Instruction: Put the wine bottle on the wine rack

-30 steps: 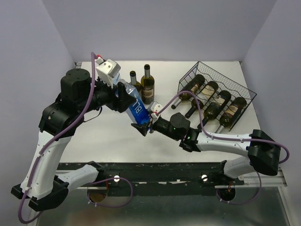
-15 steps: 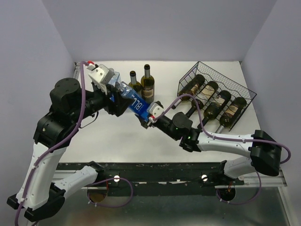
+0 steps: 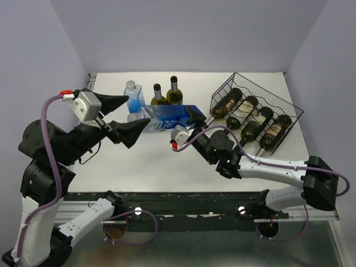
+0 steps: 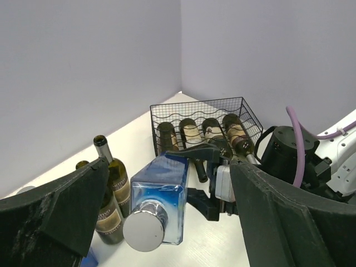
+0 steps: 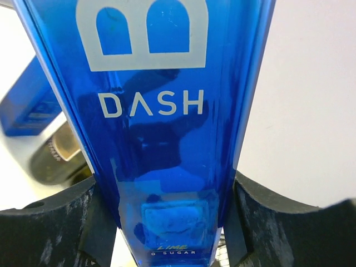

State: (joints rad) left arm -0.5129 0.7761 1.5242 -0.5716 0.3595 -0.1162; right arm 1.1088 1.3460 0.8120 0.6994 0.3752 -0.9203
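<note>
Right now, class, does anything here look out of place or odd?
The blue square bottle is held sideways by the right gripper alone; the left gripper is open near its cap. It differs from the dark round bottles in the wine rack.

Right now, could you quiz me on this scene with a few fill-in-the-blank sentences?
1. The blue bottle is clamped in the ___ arm's jaws.
2. The wine rack holds ___ bottles lying down.
3. The left arm has its jaws ___, gripping nothing.
4. Two dark bottles stand ___ behind the blue bottle.
Missing words: right, four, open, upright.
</note>
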